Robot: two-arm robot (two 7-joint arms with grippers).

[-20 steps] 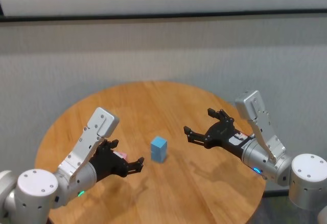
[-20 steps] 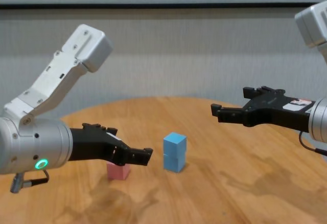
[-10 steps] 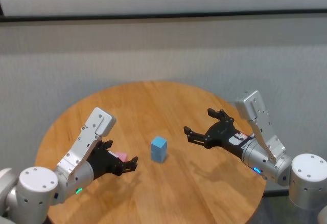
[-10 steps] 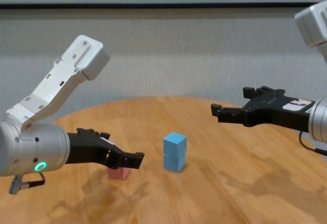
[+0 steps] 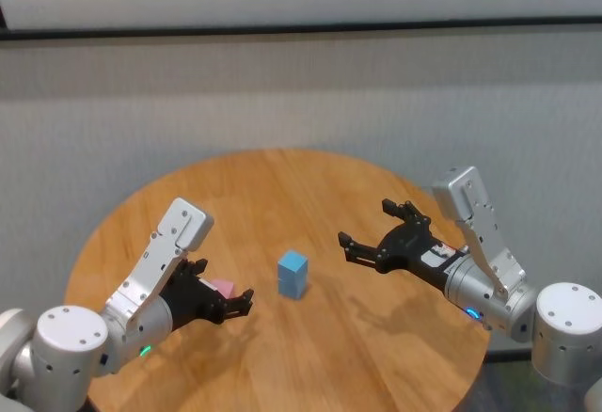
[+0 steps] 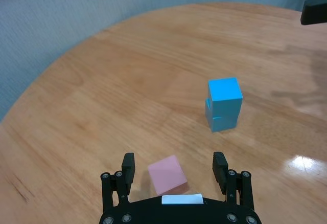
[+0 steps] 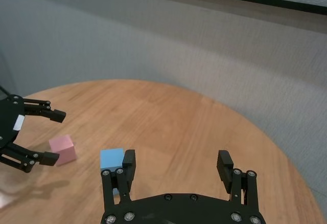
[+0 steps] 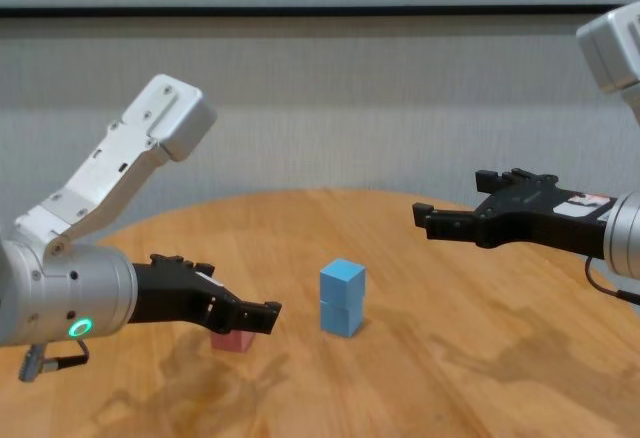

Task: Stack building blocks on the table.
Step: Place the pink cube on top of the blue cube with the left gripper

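Note:
Two light blue cubes [image 5: 293,274] stand stacked near the middle of the round wooden table [image 5: 282,186]; the stack also shows in the chest view [image 8: 342,298] and the left wrist view [image 6: 224,104]. A pink cube [image 5: 222,287] lies on the table to the stack's left. My left gripper [image 5: 228,280] is open and low over the table. In the left wrist view the pink cube [image 6: 167,174] sits between its spread fingers [image 6: 127,163], with a gap on each side. My right gripper [image 5: 365,224] is open and empty, held above the table to the right of the stack.
A grey wall runs behind the table. In the right wrist view, my left gripper [image 7: 53,136] shows beside the pink cube [image 7: 63,150] and the stack [image 7: 112,158]. The table's edge curves close behind my right arm.
My left gripper has moved a little to the left and lowered, so its fingers now straddle the pink cube. The right arm and the blue stack have not moved.

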